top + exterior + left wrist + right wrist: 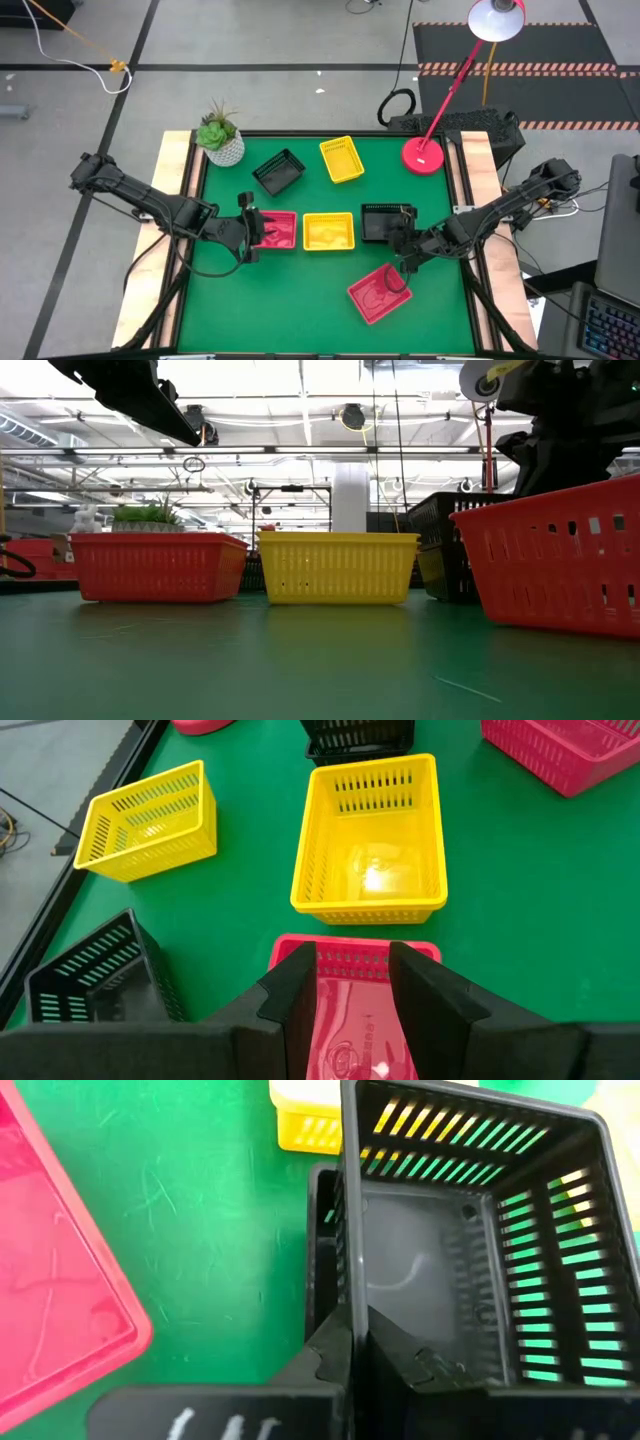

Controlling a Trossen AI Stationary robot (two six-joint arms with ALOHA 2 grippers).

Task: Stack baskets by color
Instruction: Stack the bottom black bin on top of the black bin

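Six baskets show in the high view. A red basket (pixel 277 231) sits flat on the green table with my left gripper (pixel 258 228) open above it; in the left wrist view its fingers (pixel 296 988) stand apart over the red floor (pixel 352 1020). A yellow basket (pixel 328 231) rests beside it. My right gripper (pixel 402 242) is shut on a black basket (pixel 383 222). Another red basket (pixel 380 293) lies near the front; a black one (pixel 278 172) and a yellow one (pixel 342 158) lie farther back. My right gripper pinches one upright wall of the black basket (pixel 350 1280), one finger (pixel 430 1370) inside and the other (pixel 322 1362) outside. It comes slanting down from the table's right. A second black rim (pixel 318 1230) shows close beside the held basket; whether they touch, I cannot tell.
A white plant pot (pixel 222 145) stands at the far left corner and a red lamp base (pixel 424 155) at the far right. Wooden rails (pixel 176 200) border the mat on both sides. Bare green mat (pixel 280 300) lies at the front left.
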